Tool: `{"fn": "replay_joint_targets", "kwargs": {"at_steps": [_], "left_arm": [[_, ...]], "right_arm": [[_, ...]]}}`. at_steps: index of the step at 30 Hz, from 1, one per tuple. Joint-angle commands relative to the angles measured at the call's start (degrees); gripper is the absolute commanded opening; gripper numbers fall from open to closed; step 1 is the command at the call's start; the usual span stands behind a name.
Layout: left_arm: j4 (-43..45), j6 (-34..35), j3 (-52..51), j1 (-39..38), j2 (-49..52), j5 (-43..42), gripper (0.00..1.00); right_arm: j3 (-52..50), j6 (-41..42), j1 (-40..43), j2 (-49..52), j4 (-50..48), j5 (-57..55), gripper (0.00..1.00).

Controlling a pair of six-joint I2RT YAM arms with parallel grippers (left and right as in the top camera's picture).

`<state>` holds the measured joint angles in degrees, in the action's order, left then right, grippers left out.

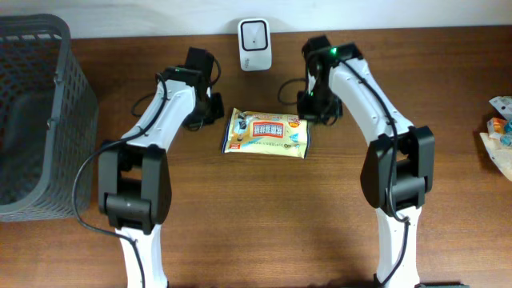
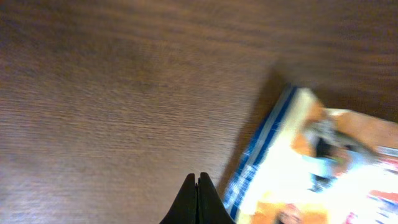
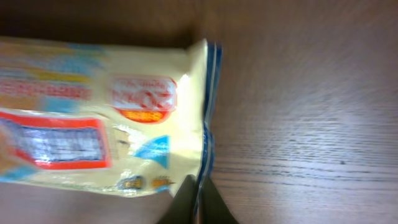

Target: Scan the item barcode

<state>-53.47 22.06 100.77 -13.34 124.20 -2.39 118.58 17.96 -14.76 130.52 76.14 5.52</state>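
Note:
The item is a flat yellow snack packet (image 1: 266, 133) with blue sealed ends, lying print side up on the wooden table; its barcode does not show. My left gripper (image 1: 214, 108) is shut and empty, just off the packet's left end (image 2: 311, 180), tips (image 2: 198, 177) over bare wood. On the other side, the right gripper (image 1: 308, 108) has its fingers nearly shut above the blue seam of the packet's right end (image 3: 208, 124), tips (image 3: 198, 182) at the near corner. A white scanner (image 1: 254, 34) stands upright behind the packet.
A tall grey mesh basket (image 1: 76, 104) fills the left side of the table. More wrapped goods (image 1: 500, 132) lie at the right edge. Black cables trail beside both wrists near the scanner.

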Motion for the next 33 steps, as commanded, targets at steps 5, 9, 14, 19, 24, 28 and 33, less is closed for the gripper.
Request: {"fn": "replay_joint_targets", "kwargs": {"at_steps": [5, 9, 14, 19, 24, 28, 33], "left_arm": [[-1.3, -0.3, 0.4, -1.0, -2.6, -3.8, 0.06], [3.2, -2.7, 0.4, -1.6, 0.7, -16.4, 0.0], [10.6, -3.3, 0.4, -3.1, 6.1, -24.4, 0.0], [13.7, -3.8, 0.4, -3.4, 11.1, -19.5, 0.0], [8.6, -3.7, 1.2, -2.1, 9.6, -2.9, 0.0], [4.7, -3.7, 3.5, -0.1, 3.9, -1.8, 0.0], [-2.1, -3.7, 3.8, -0.6, -4.1, -5.5, 0.0]], "right_arm": [[3.0, -0.6, -0.1, 0.4, 0.9, -1.0, 0.76], [1.0, -0.6, -0.1, 0.4, -2.1, 5.5, 0.04], [-5.7, 1.9, -0.2, 0.4, -9.7, 10.8, 0.04], [-16.7, 2.1, -0.1, 0.4, -19.1, 10.3, 0.04], [-17.9, 4.6, 0.8, -0.1, -15.6, 1.0, 0.04], [-12.9, 3.3, 1.7, -2.1, -11.9, 1.1, 0.04], [-3.3, -0.4, 1.6, -3.1, -2.9, 7.8, 0.04]]}}
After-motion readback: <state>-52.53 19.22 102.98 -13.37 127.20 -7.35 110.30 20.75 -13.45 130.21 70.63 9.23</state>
